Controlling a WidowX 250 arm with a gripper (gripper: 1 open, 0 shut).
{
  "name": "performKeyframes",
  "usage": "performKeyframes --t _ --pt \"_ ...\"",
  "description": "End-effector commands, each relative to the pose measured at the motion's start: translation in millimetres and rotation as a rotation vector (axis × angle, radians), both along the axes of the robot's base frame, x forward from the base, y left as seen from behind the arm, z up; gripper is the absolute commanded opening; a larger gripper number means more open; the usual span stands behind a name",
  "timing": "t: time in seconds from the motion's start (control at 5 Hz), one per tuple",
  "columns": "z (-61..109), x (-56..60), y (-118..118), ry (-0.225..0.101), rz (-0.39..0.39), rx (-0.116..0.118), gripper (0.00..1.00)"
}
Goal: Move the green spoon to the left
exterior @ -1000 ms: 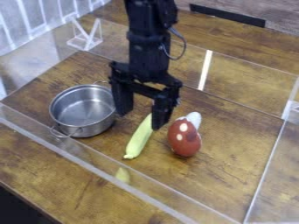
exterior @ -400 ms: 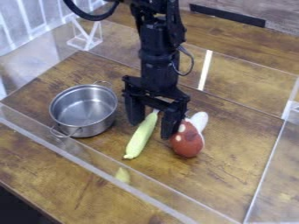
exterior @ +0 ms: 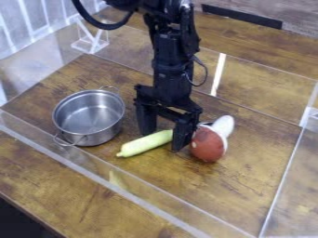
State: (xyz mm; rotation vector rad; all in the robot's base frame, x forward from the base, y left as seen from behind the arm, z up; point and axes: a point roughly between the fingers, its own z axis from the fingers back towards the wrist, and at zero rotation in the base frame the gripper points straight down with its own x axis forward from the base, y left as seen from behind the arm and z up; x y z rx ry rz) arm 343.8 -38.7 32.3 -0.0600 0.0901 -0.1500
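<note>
The green spoon is a slim yellow-green utensil lying flat on the wooden table, slanting from lower left up to the right. Its right end lies between the fingers of my gripper, which stands straight above it with its jaws open, both fingers reaching down to the table. Whether the fingers touch the spoon I cannot tell. The spoon's left tip points past the front of the steel pot.
A red-brown and white mushroom toy lies just right of the gripper, close to its right finger. The round steel pot sits to the left. Clear acrylic walls fence the work area on all sides.
The gripper has come down and shifted slightly right. The spoon has swung from steeply slanted to nearly lying across, and the mushroom toy has shifted right.
</note>
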Motion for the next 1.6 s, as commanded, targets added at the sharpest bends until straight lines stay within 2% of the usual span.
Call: performKeyframes --t 0.0,0.2,0.6,1.2,1.4 --pt "13.4 8.7 -0.4 -0.046 -0.02 -0.01 0.0" --pt "15.1 7.8 -2.1 -0.045 -0.038 -0.012 0.0" --pt "9.8 6.0 5.4 -0.046 0.037 -0.014 0.0" --pt "3.9 11.5 48.0 -0.046 0.098 -0.01 0.0" --pt "11.2 18.9 51.8 -0.048 0.082 -0.009 0.0"
